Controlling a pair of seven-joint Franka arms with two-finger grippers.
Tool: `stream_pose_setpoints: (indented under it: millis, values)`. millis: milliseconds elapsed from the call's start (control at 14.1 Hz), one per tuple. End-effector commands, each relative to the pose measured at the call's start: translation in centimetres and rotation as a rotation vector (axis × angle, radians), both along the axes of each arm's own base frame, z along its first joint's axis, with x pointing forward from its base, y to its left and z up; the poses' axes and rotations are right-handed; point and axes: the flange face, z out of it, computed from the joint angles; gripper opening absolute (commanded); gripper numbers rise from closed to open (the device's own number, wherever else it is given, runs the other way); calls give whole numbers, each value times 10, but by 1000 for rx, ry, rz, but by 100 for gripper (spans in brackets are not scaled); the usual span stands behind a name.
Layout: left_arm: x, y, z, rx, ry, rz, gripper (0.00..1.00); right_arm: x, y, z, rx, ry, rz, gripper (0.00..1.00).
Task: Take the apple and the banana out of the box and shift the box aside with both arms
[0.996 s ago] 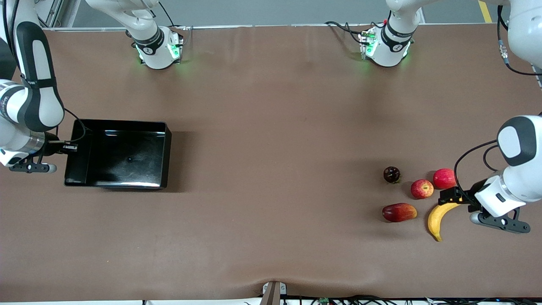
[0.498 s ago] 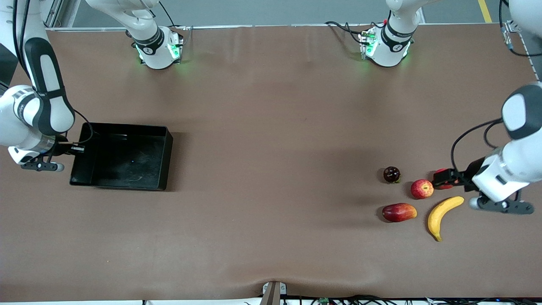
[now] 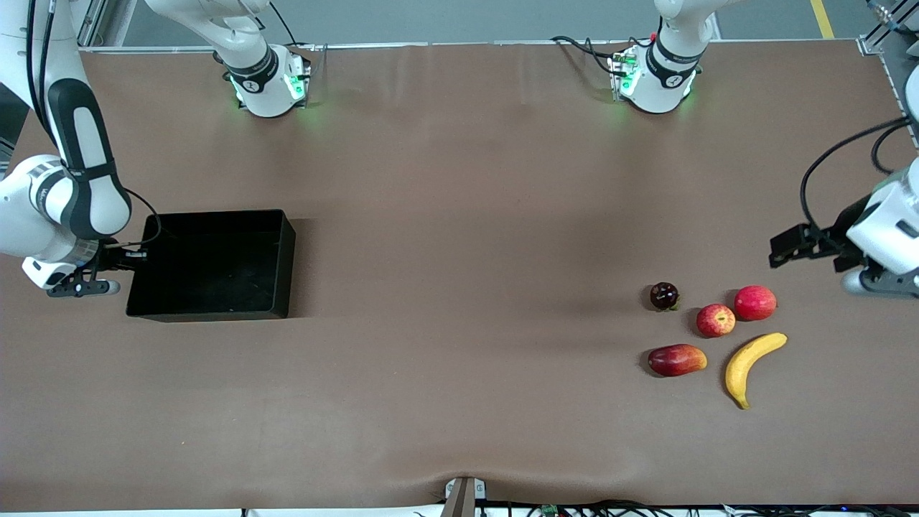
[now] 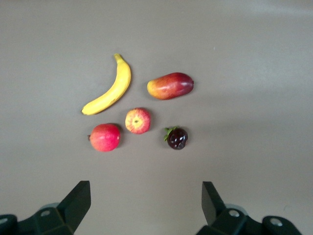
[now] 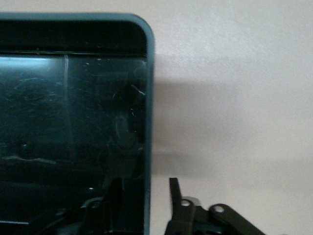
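The black box (image 3: 212, 314) sits at the right arm's end of the table. My right gripper (image 3: 136, 253) is opening at its end wall, with one finger inside and one outside the rim (image 5: 149, 122); it shows in the right wrist view (image 5: 142, 188). The yellow banana (image 3: 747, 362) and the small red apple with yellowish streaks (image 3: 716, 320) lie on the table at the left arm's end. My left gripper (image 3: 782, 248) is open and empty, up above the table beside the fruits. The left wrist view shows its open fingers (image 4: 145, 185), the banana (image 4: 112, 90) and the apple (image 4: 138, 120).
A plain red apple (image 3: 755, 302), a dark purple round fruit (image 3: 664, 296) and a red-orange mango-like fruit (image 3: 676, 360) lie close around the task fruits. The two arm bases (image 3: 266, 79) stand along the table's edge farthest from the front camera.
My left gripper has drawn away from the banana and risen toward its end of the table, empty. The box has shifted a little toward the table's middle with my right gripper.
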Motion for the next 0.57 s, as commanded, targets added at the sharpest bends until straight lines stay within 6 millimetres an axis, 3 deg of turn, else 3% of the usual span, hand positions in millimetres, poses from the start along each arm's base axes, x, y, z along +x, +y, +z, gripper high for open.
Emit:
stream_pose_setpoints:
  millis: [0, 213, 498]
  values:
    - [-20, 2, 19, 19, 1, 13, 100, 30, 13, 43, 72, 37, 48, 100]
    - [-40, -3, 41, 40, 10, 20, 100, 43, 38, 95, 153, 129, 97, 100]
    - [-74, -13, 61, 47, -7, 21, 100, 72, 89, 194, 159, 75, 211, 100]
